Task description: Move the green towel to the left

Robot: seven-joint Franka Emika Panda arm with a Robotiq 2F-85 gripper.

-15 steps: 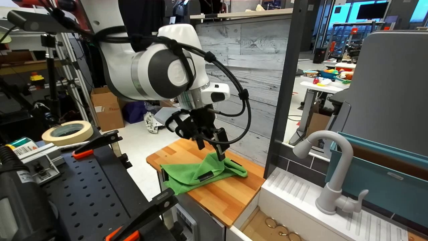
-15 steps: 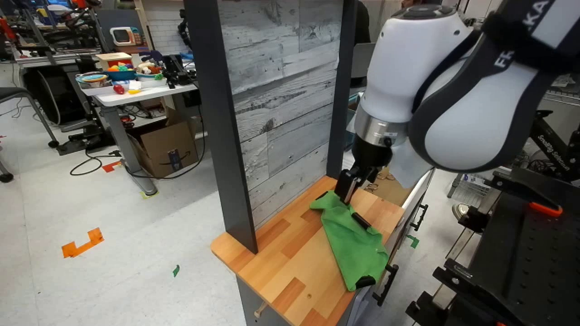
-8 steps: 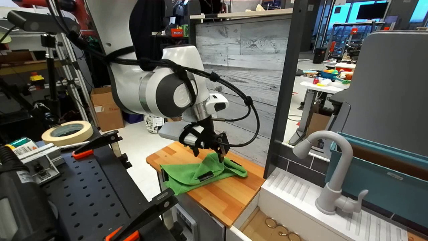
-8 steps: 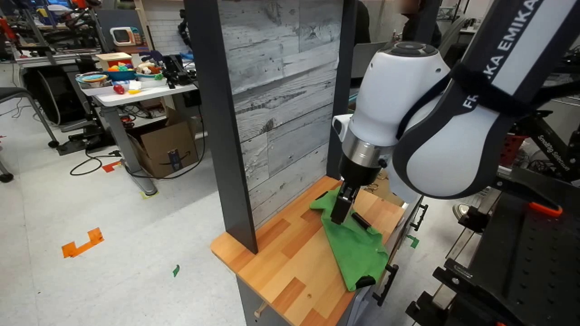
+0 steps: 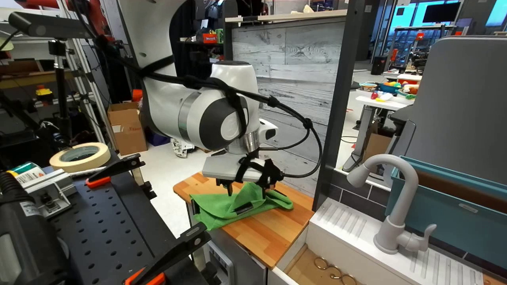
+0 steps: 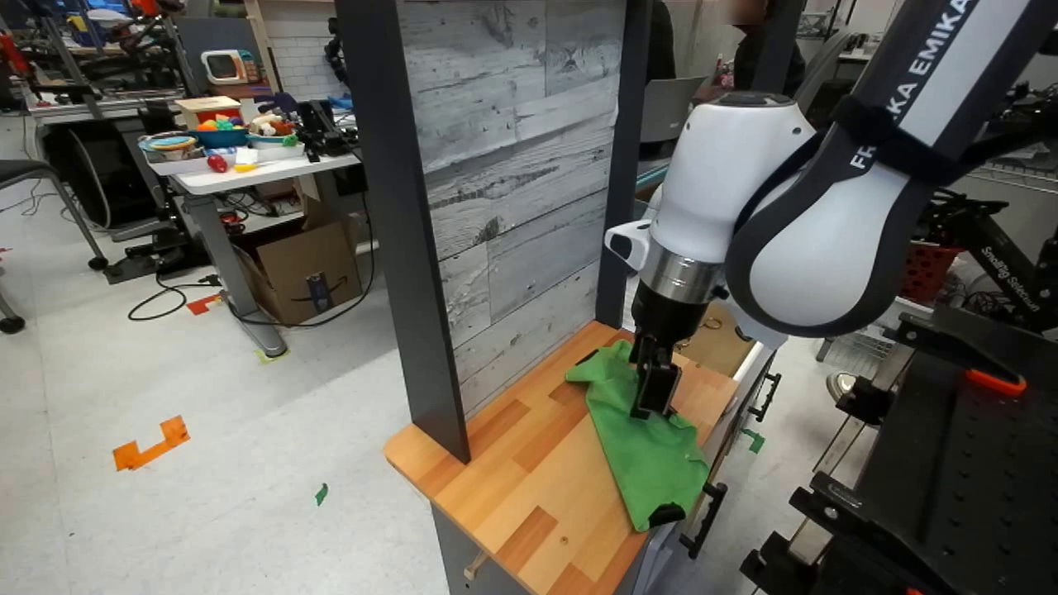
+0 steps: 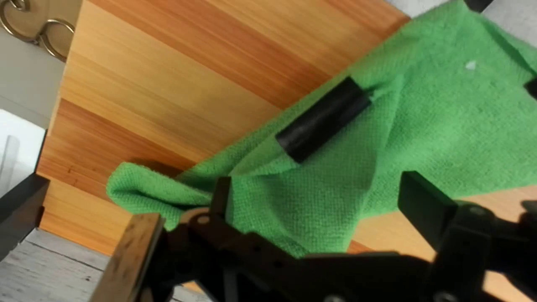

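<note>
The green towel (image 5: 216, 204) lies crumpled and folded on the wooden counter (image 5: 273, 233), with black patches on it. It also shows in an exterior view (image 6: 653, 475) and in the wrist view (image 7: 453, 126). My gripper (image 5: 247, 194) points down over the towel's raised middle fold. In the wrist view my gripper (image 7: 315, 180) is open, its two fingers wide apart with the fold of towel between them. In an exterior view the gripper (image 6: 653, 405) hides part of the towel. I cannot tell whether the fingertips touch the cloth.
A grey wood-plank wall panel (image 6: 521, 182) stands along the counter's back edge. A sink with a grey faucet (image 5: 396, 213) and an open drawer space with metal rings (image 5: 334, 273) adjoin the counter. A black perforated bench (image 5: 103, 233) with clamps stands across a gap.
My gripper has come down towards the towel and turned, so that its two fingers now span the middle fold. The towel has not visibly moved.
</note>
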